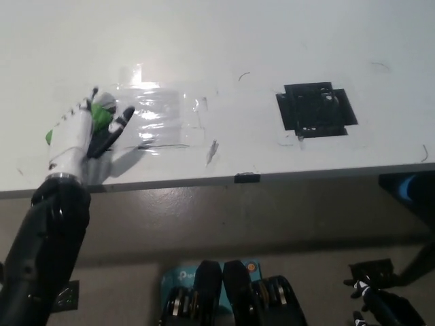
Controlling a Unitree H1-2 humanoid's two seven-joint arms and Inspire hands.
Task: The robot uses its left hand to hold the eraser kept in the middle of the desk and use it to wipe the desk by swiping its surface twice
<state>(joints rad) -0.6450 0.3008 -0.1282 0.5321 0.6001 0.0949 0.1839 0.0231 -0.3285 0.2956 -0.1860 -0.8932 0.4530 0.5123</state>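
1. My left hand (78, 139) rises near the bench's (272, 41) front edge at its left end; bare white surface stretches away rightward.
2. My fingers (112, 129) are open above the green eraser (102, 115), mostly hidden beneath them.
3. My right hand (380, 305) hangs below the bench; its grip I cannot tell.

Desk (285, 41): smooth, matt white top. Clear tape patch (160, 115) just beside left hand (75, 139): glossy, wrinkled film. Hand shell: glossy white plastic. Eraser (102, 117) under hand: matt green.
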